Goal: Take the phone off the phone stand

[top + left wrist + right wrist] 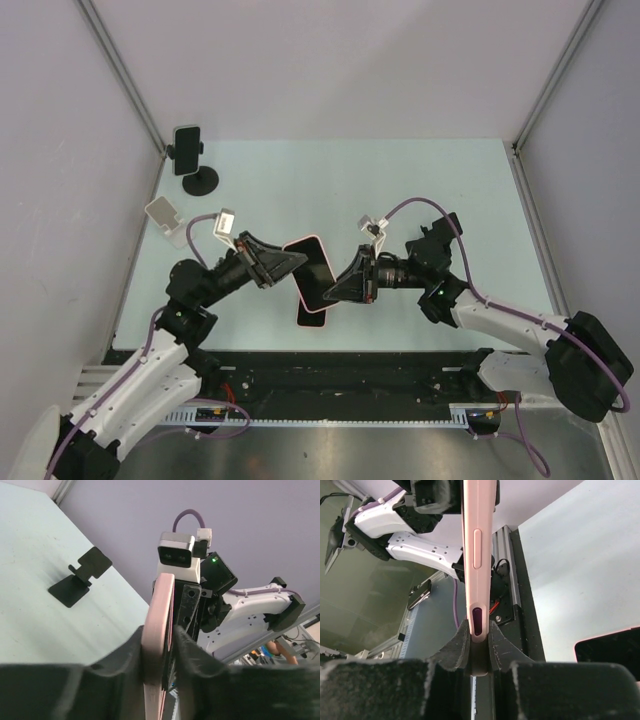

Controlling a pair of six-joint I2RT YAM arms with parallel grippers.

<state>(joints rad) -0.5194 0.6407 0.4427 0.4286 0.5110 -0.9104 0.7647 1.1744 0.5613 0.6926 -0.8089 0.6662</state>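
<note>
Pink-cased phone (316, 262) is held screen-up above table (420, 190) ctr, clamped btwn L gripper (290, 263) & R gripper (336, 285), well apart from black phone stand (199, 181) at far-left corner.

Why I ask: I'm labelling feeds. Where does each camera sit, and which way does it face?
Top external: above and behind the bases, looking down on the table; both arms show, left gripper and right gripper clamping the pink phone.
Left wrist: on the left wrist, facing the right arm; its own fingers fill the bottom.
Right wrist: on the right wrist, facing the left arm; its own fingers fill the bottom.
Shared: all three see the pink phone; each wrist view sees the other arm.
</note>
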